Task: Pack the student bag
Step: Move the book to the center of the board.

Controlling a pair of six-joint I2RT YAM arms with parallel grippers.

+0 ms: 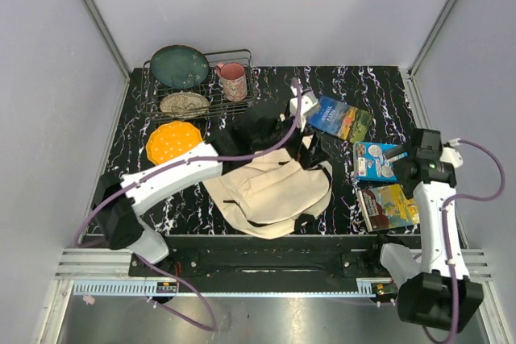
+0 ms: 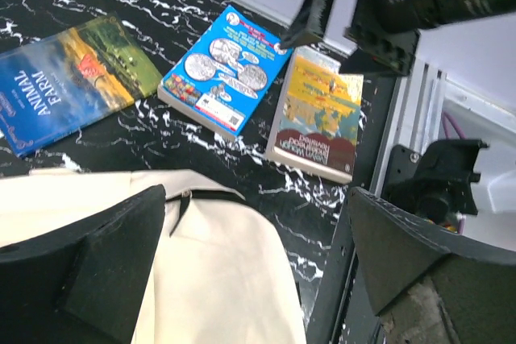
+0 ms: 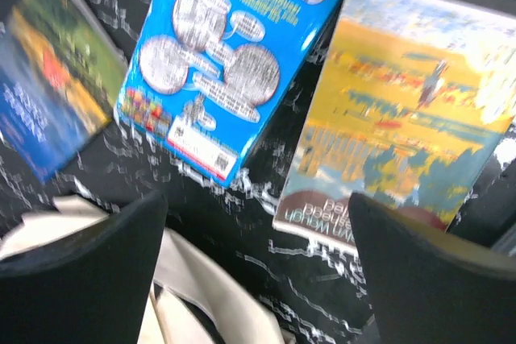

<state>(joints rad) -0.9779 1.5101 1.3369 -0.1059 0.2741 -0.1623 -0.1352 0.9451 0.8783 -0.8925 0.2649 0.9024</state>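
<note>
Marbled table: student bag, soft canvas, probably floppy (grasp flap edge); left gripper, right gripper spread wide, empty.

Left jaws, right jaws: wide apart

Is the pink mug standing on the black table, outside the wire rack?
No, the pink mug stands inside the wire rack, beside the dark green plate.
</note>
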